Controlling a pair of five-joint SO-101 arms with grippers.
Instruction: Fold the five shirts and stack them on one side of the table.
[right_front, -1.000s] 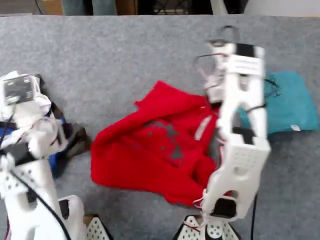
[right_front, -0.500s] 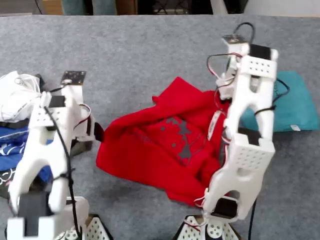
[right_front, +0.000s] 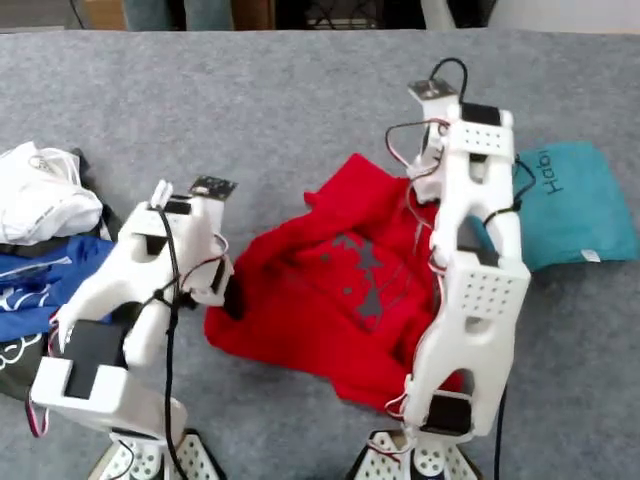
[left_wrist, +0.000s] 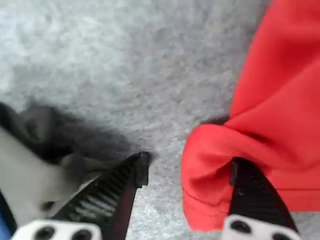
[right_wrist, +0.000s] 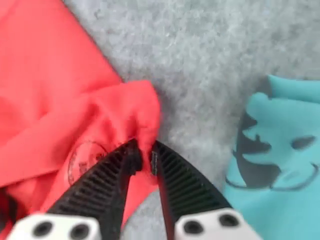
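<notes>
Red shirt (right_front: 330, 300) lies crumpled mid-table on the grey felt table (right_front: 250, 90). The right gripper (right_wrist: 142, 156) is clamped on a bunched fold at the edge nearest the folded teal shirt (right_front: 585, 210). The left gripper (left_wrist: 189, 170), jaws apart, straddles the opposite hem, one finger against the cloth. From above, the right arm (right_front: 475, 290) covers part of the garment. A white shirt (right_front: 40, 195) and a blue shirt (right_front: 40, 285) sit heaped at the table's left edge.

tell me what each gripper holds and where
Right gripper pinches a bunched edge of the red fabric shirt; left gripper is open around its opposite hem, gripping nothing.
</notes>
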